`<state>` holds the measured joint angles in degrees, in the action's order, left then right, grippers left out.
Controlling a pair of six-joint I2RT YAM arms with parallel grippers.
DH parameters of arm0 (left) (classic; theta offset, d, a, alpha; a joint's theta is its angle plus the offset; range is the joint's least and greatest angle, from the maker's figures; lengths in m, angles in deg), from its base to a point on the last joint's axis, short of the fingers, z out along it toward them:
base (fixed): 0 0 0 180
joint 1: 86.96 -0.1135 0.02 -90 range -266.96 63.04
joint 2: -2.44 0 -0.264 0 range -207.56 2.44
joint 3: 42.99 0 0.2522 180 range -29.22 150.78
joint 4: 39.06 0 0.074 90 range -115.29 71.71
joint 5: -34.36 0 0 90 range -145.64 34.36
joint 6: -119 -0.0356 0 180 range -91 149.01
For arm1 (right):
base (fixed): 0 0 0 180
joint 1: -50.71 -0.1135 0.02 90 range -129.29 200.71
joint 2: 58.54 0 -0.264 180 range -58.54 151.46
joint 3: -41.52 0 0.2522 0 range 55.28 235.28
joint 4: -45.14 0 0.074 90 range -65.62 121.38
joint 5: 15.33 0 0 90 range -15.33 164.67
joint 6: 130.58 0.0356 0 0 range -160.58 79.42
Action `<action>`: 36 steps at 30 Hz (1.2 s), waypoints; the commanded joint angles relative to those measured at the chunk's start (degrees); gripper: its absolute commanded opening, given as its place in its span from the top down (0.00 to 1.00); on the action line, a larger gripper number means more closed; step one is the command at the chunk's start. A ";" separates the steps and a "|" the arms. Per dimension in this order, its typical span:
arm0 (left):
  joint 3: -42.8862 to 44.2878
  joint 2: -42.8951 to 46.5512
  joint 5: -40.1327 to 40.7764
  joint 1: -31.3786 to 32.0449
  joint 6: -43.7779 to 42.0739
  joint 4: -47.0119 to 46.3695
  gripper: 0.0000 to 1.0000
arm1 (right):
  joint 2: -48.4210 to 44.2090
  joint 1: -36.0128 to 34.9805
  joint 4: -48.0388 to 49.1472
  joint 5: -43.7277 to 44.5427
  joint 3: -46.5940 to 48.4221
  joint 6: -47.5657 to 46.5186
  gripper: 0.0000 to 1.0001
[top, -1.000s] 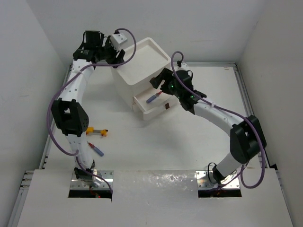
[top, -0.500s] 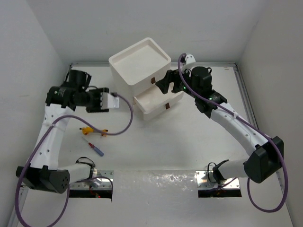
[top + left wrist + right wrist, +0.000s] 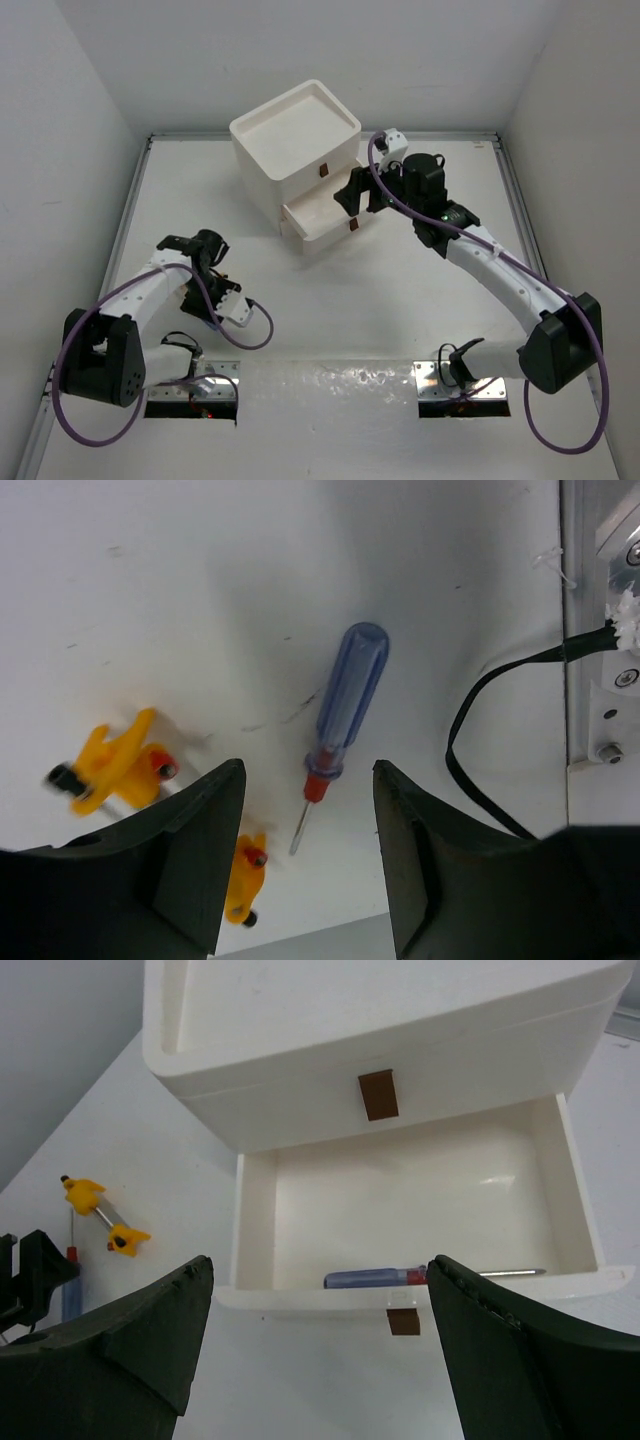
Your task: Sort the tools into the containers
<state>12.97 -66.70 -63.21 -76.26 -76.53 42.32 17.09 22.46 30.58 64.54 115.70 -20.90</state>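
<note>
The left gripper [image 3: 308, 805] hangs over the table with its jaws parted and nothing between them. In the wrist view, the loose blue-handled screwdriver [image 3: 345, 695] lies straight ahead. Its thin tip and red collar sit in the gap between the two fingers, and its handle stretches beyond the fingertips, leaning a little toward the right one. Its long axis runs nearly along the way the fingers point, so it crosses the line on which they close. By my reading, the grip needs a short reach forward onto the handle and a drop, not a turn of the wrist. Across beneath the left finger, and partly hidden by it, lies the yellow-orange tool [image 3: 115, 770], one end outside the finger and the other showing in the gap, close enough to be nudged. The right gripper [image 3: 320, 1270] is well apart from all this. It is spread wide and empty in front of the pulled-out drawer [image 3: 255, 1220], where another blue screwdriver [image 3: 375, 1278] lies along the front wall. The left arm is plainly the nearer one.
</note>
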 commanded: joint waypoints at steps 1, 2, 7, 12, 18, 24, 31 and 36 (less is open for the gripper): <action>-4.65 -0.73 3.35 0.55 -3.44 -2.92 0.49 | -1.63 0.21 0.97 2.30 -1.10 -0.26 0.14; -6.14 -0.38 4.05 0.64 -4.32 -4.06 0.49 | -1.55 0.21 0.97 2.66 -1.53 -0.17 0.14; -15.73 -0.81 9.67 0.73 -2.40 -19.07 0.50 | -0.93 0.21 1.15 2.92 -1.98 0.44 0.14; -12.93 -8.19 7.23 0.73 5.76 -23.50 0.55 | 0.21 0.30 0.97 2.40 -1.54 0.62 0.15; -15.65 -10.13 5.64 0.81 7.80 -24.90 0.81 | 0.21 0.21 -0.34 3.01 -1.98 0.71 0.15; -13.03 -8.20 -0.06 0.99 10.51 -19.72 1.00 | 0.83 0.39 -1.22 3.45 -1.10 0.44 0.14; 7.17 -9.86 -16.48 1.52 25.98 -13.49 1.00 | 2.32 0.48 -3.59 4.42 0.75 1.67 0.15; 16.41 -11.45 -32.20 2.04 36.10 -4.61 1.00 | 2.24 0.92 -7.10 5.11 2.85 2.82 0.16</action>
<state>26.17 -78.00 -79.49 -75.23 -48.36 29.62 20.11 22.90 24.74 68.32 114.92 -19.23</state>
